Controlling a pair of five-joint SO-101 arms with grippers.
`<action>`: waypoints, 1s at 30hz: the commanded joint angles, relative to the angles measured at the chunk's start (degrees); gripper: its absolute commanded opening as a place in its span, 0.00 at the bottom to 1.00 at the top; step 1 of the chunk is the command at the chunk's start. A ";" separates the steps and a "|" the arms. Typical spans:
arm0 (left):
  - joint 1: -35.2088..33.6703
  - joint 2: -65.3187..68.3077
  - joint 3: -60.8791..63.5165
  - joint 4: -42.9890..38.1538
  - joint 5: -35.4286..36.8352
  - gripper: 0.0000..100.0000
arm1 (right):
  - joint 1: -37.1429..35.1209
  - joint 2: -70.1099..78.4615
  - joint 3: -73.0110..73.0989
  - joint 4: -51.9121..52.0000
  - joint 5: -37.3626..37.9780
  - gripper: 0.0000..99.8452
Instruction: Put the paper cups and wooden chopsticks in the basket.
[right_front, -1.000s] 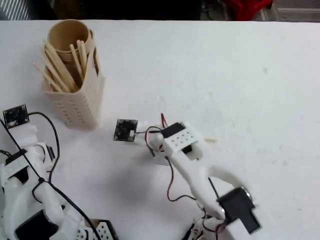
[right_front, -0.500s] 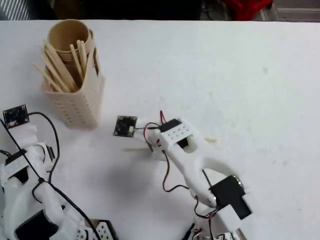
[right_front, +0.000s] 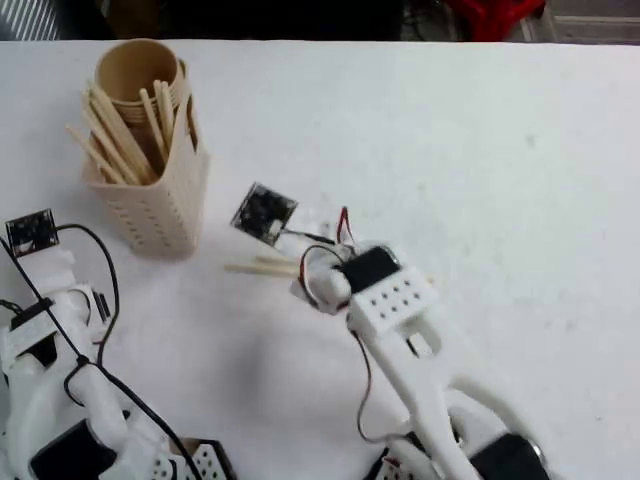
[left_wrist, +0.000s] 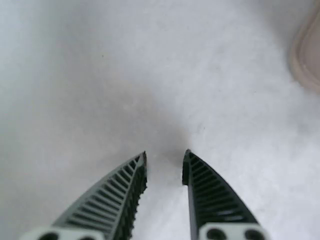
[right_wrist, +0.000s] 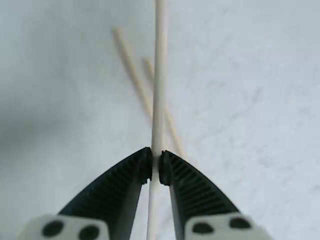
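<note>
My left end effector (left_wrist: 164, 170): released, over bare surface (left_wrist: 100, 75). Basket (right_front: 150, 205), paper cups (right_front: 135, 70) inside: ahead-left of my right end effector (right_wrist: 155, 167). That one: clenched on one chopstick (right_wrist: 159, 75); light, stiff, slick, I'd hold mid-length lest it pivot. Right wrist view adds two loose chopsticks (right_wrist: 131, 65) beneath; high view adds the basket.

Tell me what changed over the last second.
The right arm swung and its wrist turned; the chopstick gripped in the right claw slid toward the basket. The left claw, basket and paper cups stayed put.
</note>
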 joint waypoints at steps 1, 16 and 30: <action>0.66 -1.01 -0.26 -1.49 0.35 0.14 | -2.33 -6.64 -8.09 0.04 -6.51 0.02; 0.66 -1.01 -0.26 -1.49 0.35 0.14 | -8.31 11.03 -48.79 -26.15 -26.90 0.02; 0.66 -1.01 -0.26 -1.49 0.35 0.14 | -14.20 31.87 -60.13 -45.23 -26.99 0.02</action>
